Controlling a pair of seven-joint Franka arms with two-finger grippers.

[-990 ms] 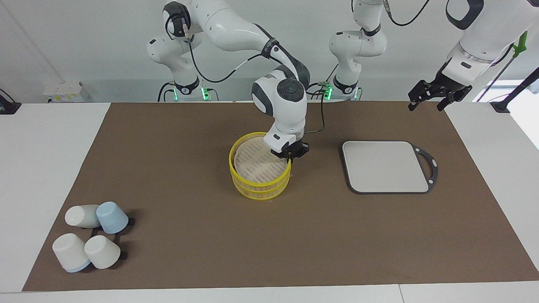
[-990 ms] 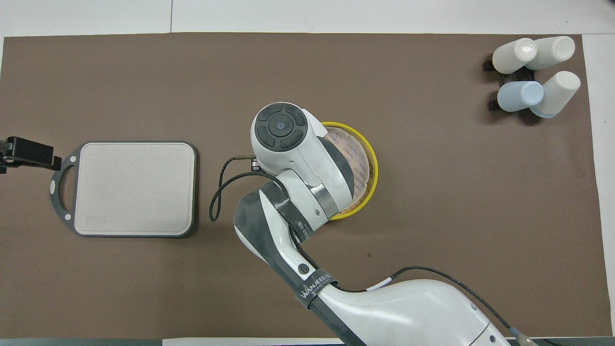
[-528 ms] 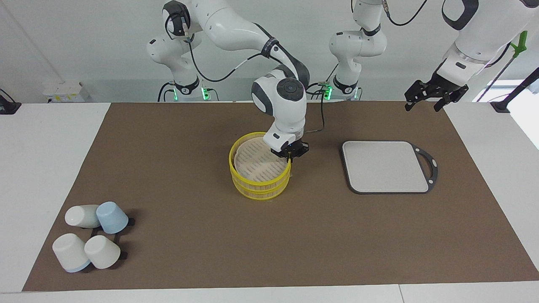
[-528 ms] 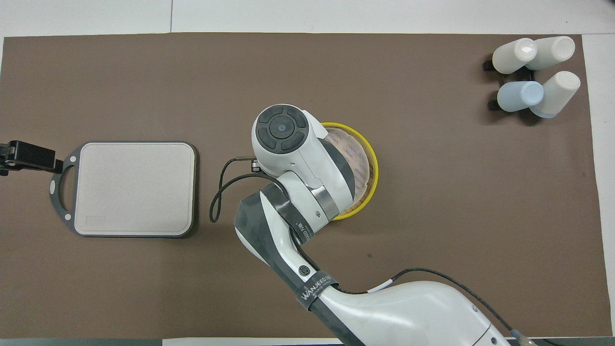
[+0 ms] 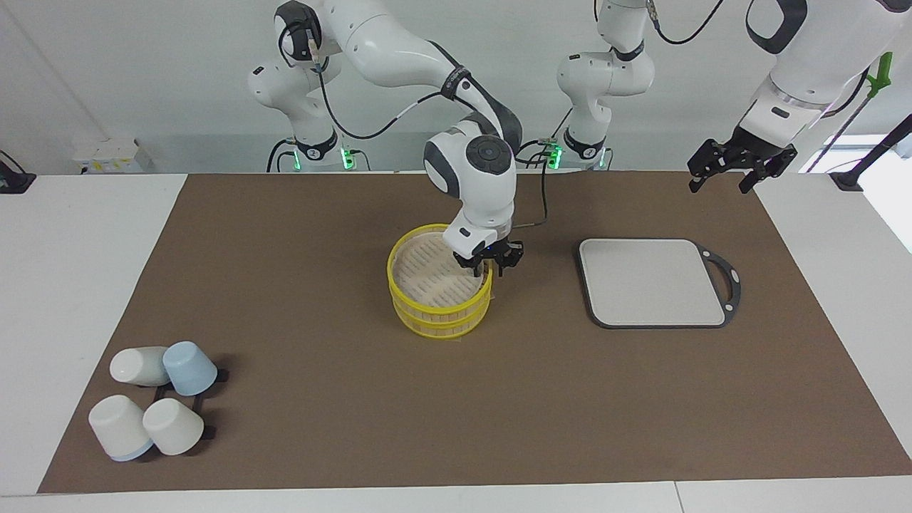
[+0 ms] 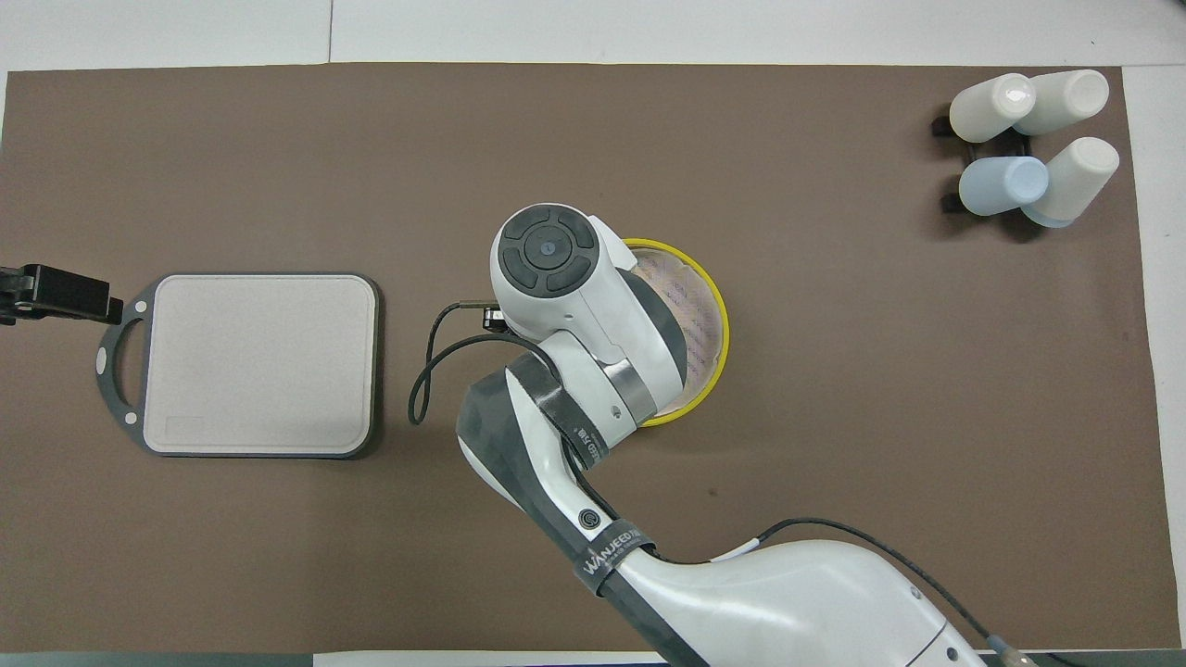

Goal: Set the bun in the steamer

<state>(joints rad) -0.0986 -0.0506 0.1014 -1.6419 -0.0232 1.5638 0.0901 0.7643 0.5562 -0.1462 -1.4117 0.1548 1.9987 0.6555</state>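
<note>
The steamer (image 5: 436,308) stands mid-table with its two yellow-rimmed tiers stacked and its floor covered by a round white liner; it also shows in the overhead view (image 6: 715,315). No bun shows in either view. My right gripper (image 5: 490,265) is open at the steamer's top rim, on the side toward the left arm's end, with a finger on each side of the rim. In the overhead view my right arm's wrist covers it. My left gripper (image 5: 741,165) is open and empty in the air over the table's edge by the board's handle; it also shows in the overhead view (image 6: 56,295).
A gray rectangular board (image 5: 652,281) with a dark handle lies toward the left arm's end, also in the overhead view (image 6: 259,361). Several white and pale-blue cups (image 5: 153,399) sit on a black rack at the right arm's end, farther from the robots (image 6: 1028,139).
My right gripper has opened and let go of the white liner's edge; the liner now lies in the steamer. My left gripper has shifted only slightly.
</note>
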